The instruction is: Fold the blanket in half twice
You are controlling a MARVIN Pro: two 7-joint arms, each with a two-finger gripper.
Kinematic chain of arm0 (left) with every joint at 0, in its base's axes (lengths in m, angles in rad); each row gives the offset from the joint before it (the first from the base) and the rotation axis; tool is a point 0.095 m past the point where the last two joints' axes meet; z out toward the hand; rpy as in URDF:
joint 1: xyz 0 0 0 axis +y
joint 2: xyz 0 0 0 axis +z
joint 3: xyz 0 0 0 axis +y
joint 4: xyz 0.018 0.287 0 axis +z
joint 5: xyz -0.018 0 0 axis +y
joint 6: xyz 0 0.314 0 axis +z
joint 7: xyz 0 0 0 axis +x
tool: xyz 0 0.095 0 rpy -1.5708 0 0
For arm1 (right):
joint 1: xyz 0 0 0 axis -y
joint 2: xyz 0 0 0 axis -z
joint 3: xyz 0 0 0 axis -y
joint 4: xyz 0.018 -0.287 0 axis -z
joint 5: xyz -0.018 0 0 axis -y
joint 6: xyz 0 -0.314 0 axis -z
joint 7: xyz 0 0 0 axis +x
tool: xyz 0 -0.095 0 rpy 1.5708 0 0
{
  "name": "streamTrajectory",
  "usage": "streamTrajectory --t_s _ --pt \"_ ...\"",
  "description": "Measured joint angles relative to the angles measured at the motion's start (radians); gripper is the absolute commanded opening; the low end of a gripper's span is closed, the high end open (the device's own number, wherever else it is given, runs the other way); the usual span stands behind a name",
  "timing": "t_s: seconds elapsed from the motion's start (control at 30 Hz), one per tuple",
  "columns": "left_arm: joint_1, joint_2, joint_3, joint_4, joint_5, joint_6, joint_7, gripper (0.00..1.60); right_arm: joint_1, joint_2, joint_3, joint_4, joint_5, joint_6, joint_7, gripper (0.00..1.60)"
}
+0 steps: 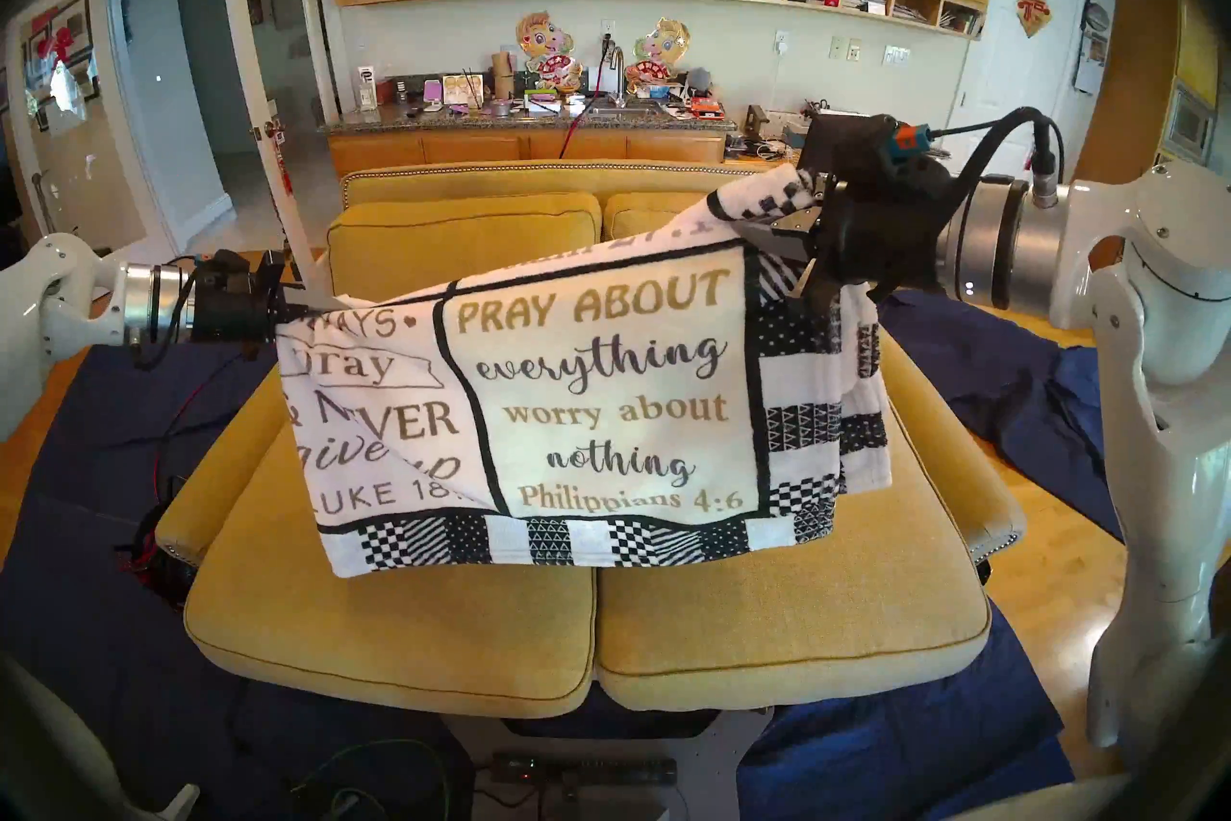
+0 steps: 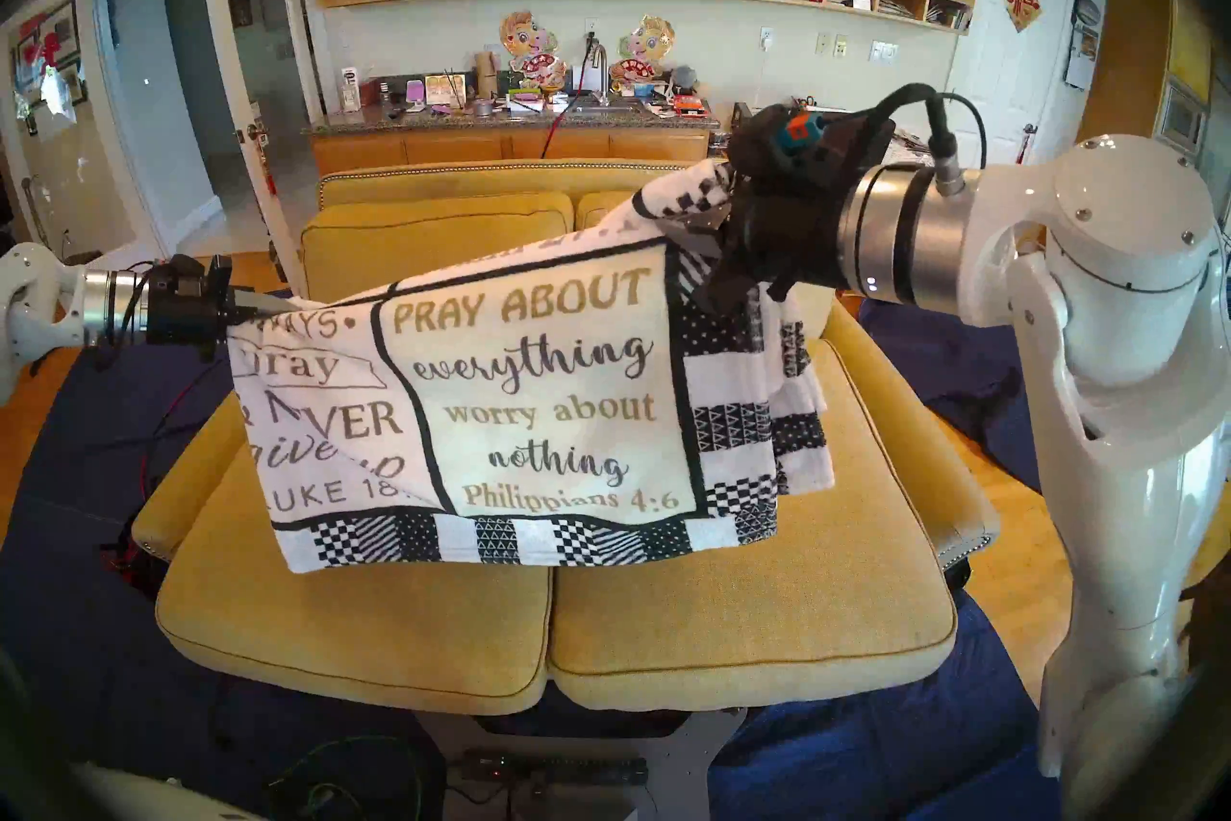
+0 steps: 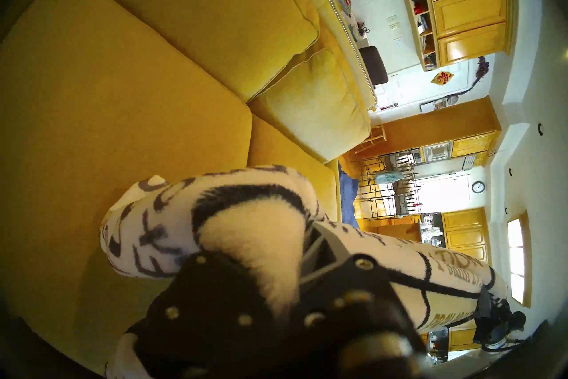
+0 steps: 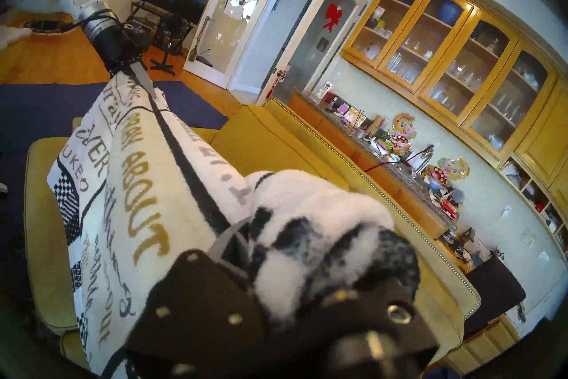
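left gripper [image 1: 303, 303] clamping folded top edge of soft white fleece blanket with gold/grey lettering and checkered border [image 1: 599, 400] | right gripper [image 1: 793, 226] pinching opposite corner, higher, fingertips buried in bunched pile | blanket hanging doubled over mustard-yellow fabric sofa [image 1: 766, 613], far layers hidden | navy cloths [image 1: 100, 566] lying on floor

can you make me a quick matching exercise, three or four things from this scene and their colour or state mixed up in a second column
Things:
1. blanket
2. sofa
3. left end effector
4. floor cloths

States:
A. plain navy blue
B. mustard yellow
C. hanging in the air between both arms
D. shut on a blanket corner

Pairs: 1-C, 2-B, 3-D, 4-A
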Motion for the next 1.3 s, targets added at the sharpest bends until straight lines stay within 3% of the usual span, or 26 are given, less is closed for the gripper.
streamTrajectory --t_s 0.47,1.3 --pt "0.024 -0.001 0.005 -0.014 -0.01 0.0 -0.005 0.0 -0.03 0.015 0.023 0.0 -0.003 0.0 -0.001 0.0" --pt "0.012 0.007 -0.085 -0.156 -0.036 -0.001 -0.005 0.0 -0.069 0.037 0.175 0.025 -0.055 0.0 -0.015 0.0"
